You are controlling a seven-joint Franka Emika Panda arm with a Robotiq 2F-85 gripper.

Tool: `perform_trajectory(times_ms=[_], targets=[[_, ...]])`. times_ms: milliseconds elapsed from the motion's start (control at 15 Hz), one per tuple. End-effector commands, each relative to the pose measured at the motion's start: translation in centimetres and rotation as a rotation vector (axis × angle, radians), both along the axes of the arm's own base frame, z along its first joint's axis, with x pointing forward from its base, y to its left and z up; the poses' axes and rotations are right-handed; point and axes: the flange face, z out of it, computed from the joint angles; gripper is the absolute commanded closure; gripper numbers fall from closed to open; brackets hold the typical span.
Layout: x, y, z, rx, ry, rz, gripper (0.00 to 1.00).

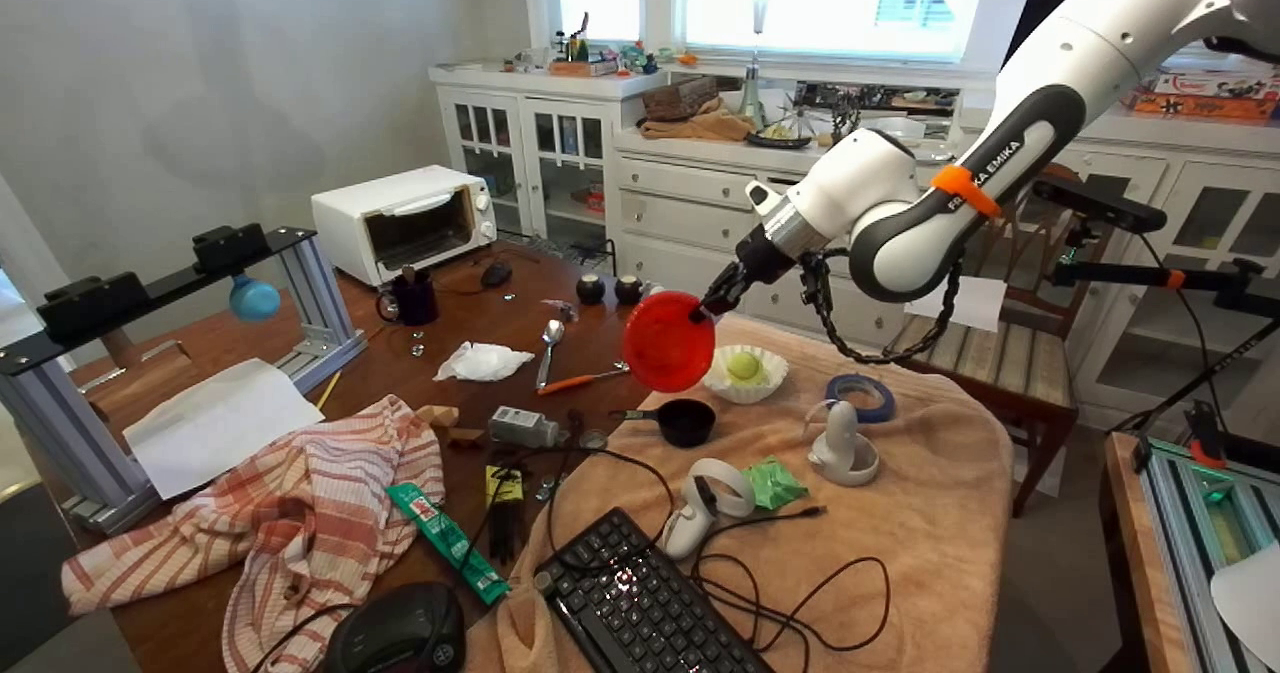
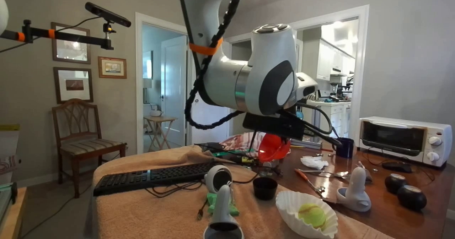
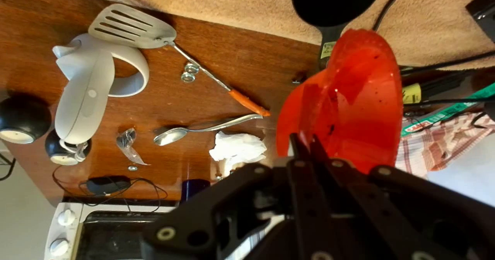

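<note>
Over the wooden table (image 1: 470,321), with the white toaster oven (image 1: 398,193) at its ten o'clock in an exterior view, the red bowl (image 1: 665,345) hangs tipped on its side, its rim pinched at two o'clock by the gripper (image 1: 703,314). It looks light, thin-walled, slightly springy and perhaps slick, so the rim seems the place to grip; the fluted white bowl (image 1: 745,395) lies at its four o'clock, the black measuring cup (image 1: 687,423) at six.

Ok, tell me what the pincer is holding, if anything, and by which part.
The pincer holds a red bowl, pinched by the edge of its rim.
</note>
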Motion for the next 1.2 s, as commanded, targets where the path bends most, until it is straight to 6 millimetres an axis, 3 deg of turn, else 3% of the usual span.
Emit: perform_trajectory(times_ms=[0, 267, 600, 1133], targets=[[0.1, -0.4, 0.1, 0.014, -0.005, -0.003, 0.97], [0.3, -0.1, -0.7, 0.058, 0.008, 0.000, 0.99], [1.4, -1.3, -1.3, 0.175, 0.060, -0.149, 0.99], [5.6, -3.5, -1.4, 0.420, 0.290, -0.353, 0.99]])
